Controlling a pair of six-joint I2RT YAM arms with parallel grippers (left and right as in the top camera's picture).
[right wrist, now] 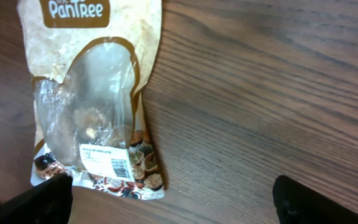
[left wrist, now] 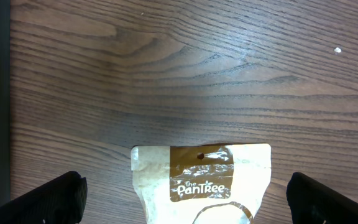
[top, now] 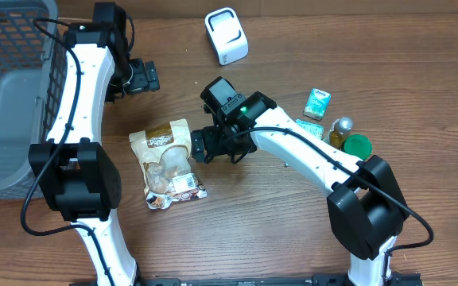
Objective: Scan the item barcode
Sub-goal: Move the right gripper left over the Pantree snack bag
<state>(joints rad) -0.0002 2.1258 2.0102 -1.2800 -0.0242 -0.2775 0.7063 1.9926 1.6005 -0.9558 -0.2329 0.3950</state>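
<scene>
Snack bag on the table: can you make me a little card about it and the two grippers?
snack bag: lying flat on the wooden table, brown label end pointing away from the robot
barcode sticker: facing up, near the bag's bottom end
left gripper: open, empty, past the bag's top end
right gripper: open, empty, close beside the bag's right edge
white device: at the far side, apart from the bag

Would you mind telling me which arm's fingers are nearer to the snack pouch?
Right. The right fingers stand open close beside the snack pouch, at its long edge; the left fingers are farther off, past its header end.
</scene>
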